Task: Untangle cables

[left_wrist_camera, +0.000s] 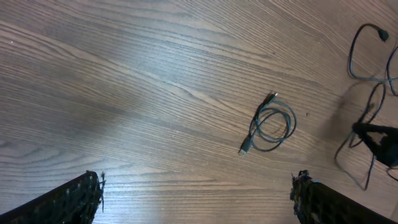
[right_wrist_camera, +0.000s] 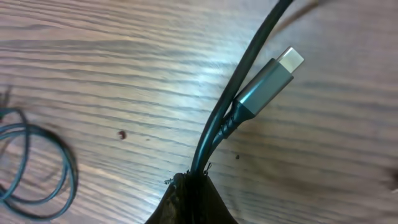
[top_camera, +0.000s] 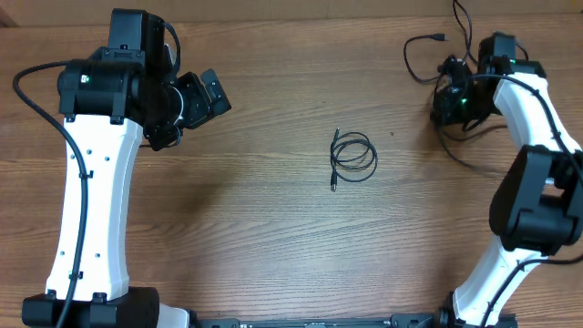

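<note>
One cable (top_camera: 352,157) lies wound in a small coil at the table's middle, a plug at each end; the left wrist view shows this coil (left_wrist_camera: 272,121) and the right wrist view catches its edge (right_wrist_camera: 37,174). Loose black cables (top_camera: 428,50) sprawl at the far right, also in the left wrist view (left_wrist_camera: 367,53). My right gripper (top_camera: 449,98) (right_wrist_camera: 198,183) is shut on one of these cords just below its grey plug (right_wrist_camera: 267,81). My left gripper (top_camera: 202,98) (left_wrist_camera: 196,199) hangs open at the far left, well away from the coil, with nothing between its fingers.
The wooden table (top_camera: 273,237) carries both white arms, one at each side. Thick black arm cables run along the left arm (top_camera: 36,82) and the right arm (top_camera: 547,100). The right gripper's dark body (left_wrist_camera: 379,140) shows among the loose cords.
</note>
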